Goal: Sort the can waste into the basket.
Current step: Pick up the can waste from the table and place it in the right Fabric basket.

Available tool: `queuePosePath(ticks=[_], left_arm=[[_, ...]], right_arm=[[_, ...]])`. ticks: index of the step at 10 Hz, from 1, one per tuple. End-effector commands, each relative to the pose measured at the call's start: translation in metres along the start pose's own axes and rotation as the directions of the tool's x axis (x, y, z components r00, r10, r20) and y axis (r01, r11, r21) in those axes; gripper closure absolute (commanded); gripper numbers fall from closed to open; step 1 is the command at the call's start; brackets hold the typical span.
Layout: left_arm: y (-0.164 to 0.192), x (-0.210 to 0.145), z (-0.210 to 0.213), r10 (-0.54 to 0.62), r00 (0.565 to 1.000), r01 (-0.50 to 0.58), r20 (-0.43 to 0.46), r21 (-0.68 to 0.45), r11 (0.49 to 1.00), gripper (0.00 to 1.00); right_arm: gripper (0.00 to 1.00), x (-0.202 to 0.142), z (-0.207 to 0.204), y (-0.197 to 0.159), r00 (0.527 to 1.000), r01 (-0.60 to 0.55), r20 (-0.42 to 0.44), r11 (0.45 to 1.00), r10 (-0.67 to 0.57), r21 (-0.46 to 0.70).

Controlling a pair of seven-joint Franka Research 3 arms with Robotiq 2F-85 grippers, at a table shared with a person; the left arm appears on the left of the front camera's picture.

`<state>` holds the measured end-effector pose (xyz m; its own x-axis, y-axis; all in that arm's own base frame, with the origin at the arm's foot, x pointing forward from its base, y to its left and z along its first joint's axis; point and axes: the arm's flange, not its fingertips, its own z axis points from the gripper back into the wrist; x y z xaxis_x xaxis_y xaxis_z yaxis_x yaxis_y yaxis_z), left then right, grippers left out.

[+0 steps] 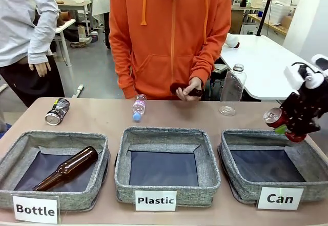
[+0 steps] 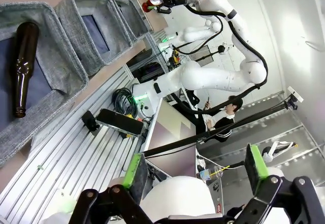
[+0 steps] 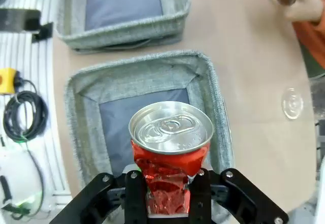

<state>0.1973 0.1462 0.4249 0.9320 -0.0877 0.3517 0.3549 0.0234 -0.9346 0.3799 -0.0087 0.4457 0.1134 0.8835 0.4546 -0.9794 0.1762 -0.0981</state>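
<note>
My right gripper is shut on a crushed red can, held in the air above the grey basket labelled "Can". In the right wrist view the red can sits upright between my right gripper, with the basket and its dark lining directly beneath. A black crushed can lies on the table at the far left. My left gripper is open with nothing between its green pads; far off it sees the red can.
The "Bottle" basket holds a brown glass bottle. The "Plastic" basket stands in the middle. A small plastic bottle lies on the table and a clear one stands behind. The person's hand holds a dark bottle.
</note>
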Motion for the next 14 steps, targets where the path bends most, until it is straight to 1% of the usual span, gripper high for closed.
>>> queuePosePath(ticks=[1, 2, 3, 4, 7, 8, 10, 11, 12, 13, 14], left_arm=[[-0.002, 0.001, 0.002, -0.018, 1.0, 0.018, 0.002, -0.01, 1.0, 0.0], [-0.002, 0.001, 0.002, -0.018, 1.0, 0.018, 0.002, -0.01, 1.0, 0.0], [-0.002, 0.001, 0.002, -0.018, 1.0, 0.018, 0.002, -0.01, 1.0, 0.0], [-0.002, 0.001, 0.002, -0.018, 1.0, 0.018, 0.002, -0.01, 1.0, 0.0], [-0.002, 0.001, 0.002, -0.018, 1.0, 0.018, 0.002, -0.01, 1.0, 0.0], [-0.002, 0.001, 0.002, -0.018, 1.0, 0.018, 0.002, -0.01, 1.0, 0.0], [-0.002, 0.001, 0.002, -0.018, 1.0, 0.018, 0.002, -0.01, 1.0, 0.0], [-0.002, 0.001, 0.002, -0.018, 1.0, 0.018, 0.002, -0.01, 1.0, 0.0], [-0.002, 0.001, 0.002, -0.018, 1.0, 0.018, 0.002, -0.01, 1.0, 0.0], [-0.002, 0.001, 0.002, -0.018, 1.0, 0.018, 0.002, -0.01, 1.0, 0.0], [-0.002, 0.001, 0.002, -0.018, 1.0, 0.018, 0.002, -0.01, 1.0, 0.0]], right_arm=[[1.0, -0.014, -0.001, -0.004, 1.0, 0.013, -0.028, 1.0, -0.013, 0.011], [0.3, -0.016, -0.003, -0.003, 0.999, -0.015, -0.038, 0.999, 0.016, 0.038], [0.18, -0.015, -0.004, -0.003, 0.999, -0.022, -0.037, 0.999, 0.023, 0.043], [0.0, -0.014, -0.004, -0.004, 0.999, -0.02, -0.032, 0.999, 0.021, 0.045], [0.0, -0.015, -0.003, -0.006, 0.999, -0.005, -0.037, 0.999, 0.007, 0.042], [0.0, -0.016, -0.003, -0.006, 1.0, -0.002, -0.027, 0.999, 0.003, 0.043], [0.0, -0.017, -0.002, -0.011, 0.998, 0.057, 0.034, 0.997, -0.059, 0.054], [0.0, -0.018, -0.001, -0.014, 0.992, 0.105, 0.064, 0.992, -0.11, 0.075], [0.0, -0.02, 0.002, -0.017, 0.974, 0.183, 0.114, 0.978, -0.194, 0.098], [0.0, -0.014, 0.008, -0.023, 0.84, 0.461, 0.223, 0.868, -0.494, 0.187], [0.0, -0.012, 0.016, -0.028, 0.63, 0.639, 0.23, 0.664, -0.742, 0.388]])
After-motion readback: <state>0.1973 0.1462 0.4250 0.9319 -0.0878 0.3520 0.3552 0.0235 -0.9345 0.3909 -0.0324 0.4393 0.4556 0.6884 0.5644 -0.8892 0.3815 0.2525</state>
